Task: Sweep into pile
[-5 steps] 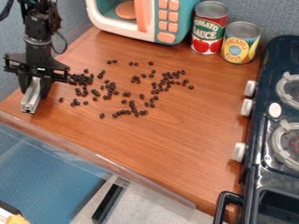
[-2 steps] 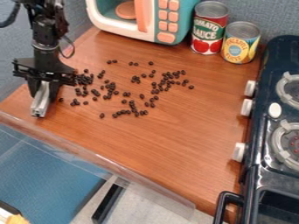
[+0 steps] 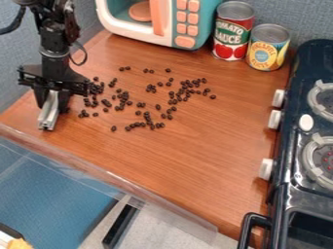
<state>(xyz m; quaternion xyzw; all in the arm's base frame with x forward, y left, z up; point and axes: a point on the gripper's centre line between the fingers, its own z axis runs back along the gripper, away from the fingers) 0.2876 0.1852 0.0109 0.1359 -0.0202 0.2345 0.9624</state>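
Open near counter [image 3: 195, 155] — beans [image 3: 158, 107] beyond

Pretty bright overall tbh, light soft and fairly even across table [image 3: 195, 155]. Can't pin down where it comes from. Pale glare on clear plastic strip [image 3: 117, 182] along near edge, small highlights on glossy black stove [image 3: 315, 61] by right edge. Shadows look faint.

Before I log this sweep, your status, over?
Gripper holding metal bar beside dark beans. Beans scattered, not in one pile. Cans behind, out of the way.
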